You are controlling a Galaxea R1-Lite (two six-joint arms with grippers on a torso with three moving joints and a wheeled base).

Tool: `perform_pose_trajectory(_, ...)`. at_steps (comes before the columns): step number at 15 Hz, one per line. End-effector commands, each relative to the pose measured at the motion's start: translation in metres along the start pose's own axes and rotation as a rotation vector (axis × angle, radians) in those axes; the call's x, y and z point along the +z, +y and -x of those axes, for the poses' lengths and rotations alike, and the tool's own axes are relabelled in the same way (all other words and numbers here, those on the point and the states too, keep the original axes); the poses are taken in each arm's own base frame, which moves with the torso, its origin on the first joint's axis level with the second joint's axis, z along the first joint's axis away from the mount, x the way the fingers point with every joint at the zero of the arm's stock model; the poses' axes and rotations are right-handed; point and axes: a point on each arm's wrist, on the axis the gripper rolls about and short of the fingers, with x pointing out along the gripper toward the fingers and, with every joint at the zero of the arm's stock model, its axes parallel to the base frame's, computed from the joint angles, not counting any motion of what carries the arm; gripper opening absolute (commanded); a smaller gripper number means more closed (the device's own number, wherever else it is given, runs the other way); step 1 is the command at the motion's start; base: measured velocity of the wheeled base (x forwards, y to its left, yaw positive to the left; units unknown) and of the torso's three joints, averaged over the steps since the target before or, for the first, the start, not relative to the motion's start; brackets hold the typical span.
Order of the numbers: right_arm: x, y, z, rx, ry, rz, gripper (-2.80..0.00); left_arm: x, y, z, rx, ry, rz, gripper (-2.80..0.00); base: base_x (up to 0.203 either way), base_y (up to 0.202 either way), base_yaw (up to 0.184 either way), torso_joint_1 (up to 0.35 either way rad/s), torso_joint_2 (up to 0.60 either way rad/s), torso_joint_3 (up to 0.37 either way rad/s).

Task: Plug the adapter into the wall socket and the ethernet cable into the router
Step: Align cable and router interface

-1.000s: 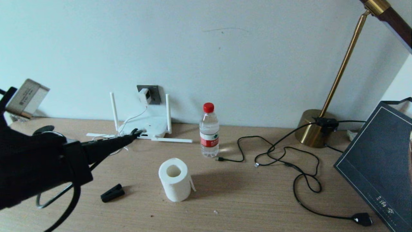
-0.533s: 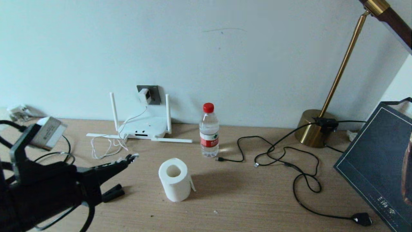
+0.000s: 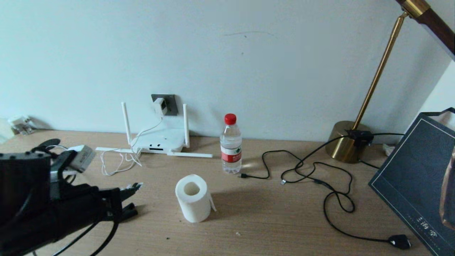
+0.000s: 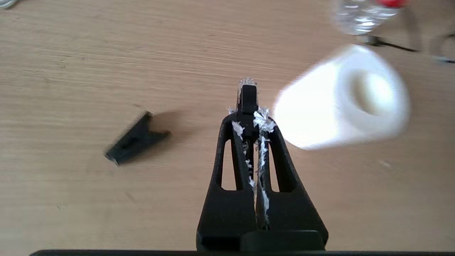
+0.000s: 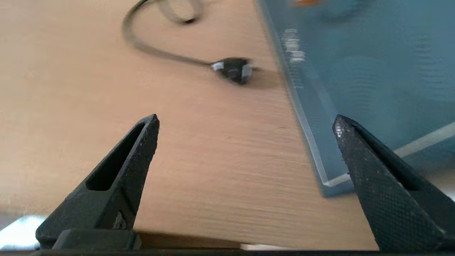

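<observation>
The white adapter [image 3: 160, 105] sits in the dark grey wall socket [image 3: 170, 103], and its thin white cord drops to the table. Below the socket lies the white router [image 3: 160, 140] with its stick antennas; its dark ports face me. My left gripper [image 3: 133, 187] hovers low over the near left of the table, well short of the router. It is shut on the ethernet cable's plug [image 4: 247, 89], whose clear tip pokes out past the fingertips. The black cable [image 3: 106, 239] loops under that arm. My right gripper [image 5: 245, 122] is open above the table's right edge, holding nothing.
A white paper roll [image 3: 192, 197] stands just right of the left gripper, with a black clip [image 4: 133, 140] beside it. A water bottle [image 3: 230, 145], thin black USB cables [image 3: 320, 177], a brass lamp base [image 3: 346, 142] and a dark blue box [image 3: 419, 177] fill the right side.
My left gripper has pulled back from the router's front toward the near left and dropped lower, the plug still in its fingers. The router's ports now show uncovered.
</observation>
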Motion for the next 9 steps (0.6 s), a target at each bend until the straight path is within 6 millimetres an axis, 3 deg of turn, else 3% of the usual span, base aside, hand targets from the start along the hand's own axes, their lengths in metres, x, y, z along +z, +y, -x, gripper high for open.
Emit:
perform_pose_trajectory(1,-0.012,0.003,-0.001,0.042,-0.023,0.014,0.00,-0.003,0.009,-0.038,0.037,0.062,0.010,-2.80,0.000,0.000,0.000,0.000,0.00,0.000)
perform_pose_trajectory(3,-0.012,0.005,-0.002,0.117,-0.028,-0.032,0.00,0.003,0.017,-0.055,0.060,0.037,-0.004,-2.80,0.000,0.000,0.000,0.000,0.00,0.000)
perform_pose_trajectory(7,-0.006,0.004,-0.016,0.049,-0.259,-0.042,0.00,0.012,0.031,-0.091,0.106,0.029,-0.011,-2.80,0.000,0.000,0.000,0.000,0.00,0.000)
perform_pose_trajectory(9,-0.010,0.004,-0.018,0.039,-0.259,-0.021,0.00,0.017,0.037,-0.107,0.122,0.005,-0.006,-2.80,0.000,0.000,0.000,0.000,0.00,0.000)
